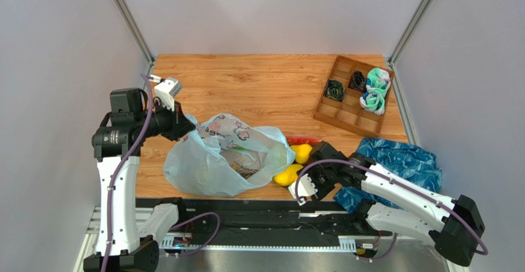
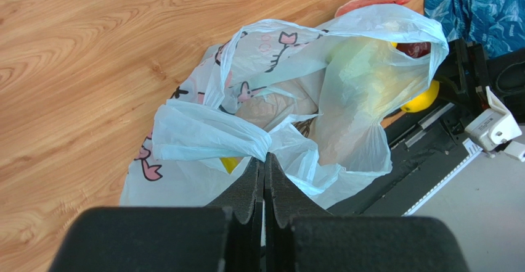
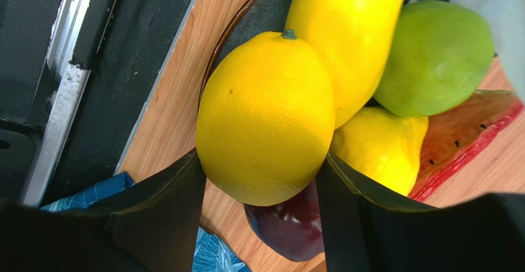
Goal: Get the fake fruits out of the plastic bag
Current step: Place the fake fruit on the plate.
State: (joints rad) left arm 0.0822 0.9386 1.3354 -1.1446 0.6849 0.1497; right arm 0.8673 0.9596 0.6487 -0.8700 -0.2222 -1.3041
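Right wrist view: the right gripper (image 3: 259, 164) holds a yellow lemon (image 3: 265, 111) between its jaws.
The left gripper (image 2: 265, 161), jaws together, pinches the plastic bag (image 2: 345, 87).

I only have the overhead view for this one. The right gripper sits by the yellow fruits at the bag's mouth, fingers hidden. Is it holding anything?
Observer: Yes. The right wrist camera shows the right gripper closed on a lemon, a finger touching each side.
Reviewer: And the left gripper?
Observer: Its wrist camera shows it shut on a bunched fold of the plastic bag.
Reviewer: Any fruit hidden from above?
Observer: A dark red apple, close behind the lemon.
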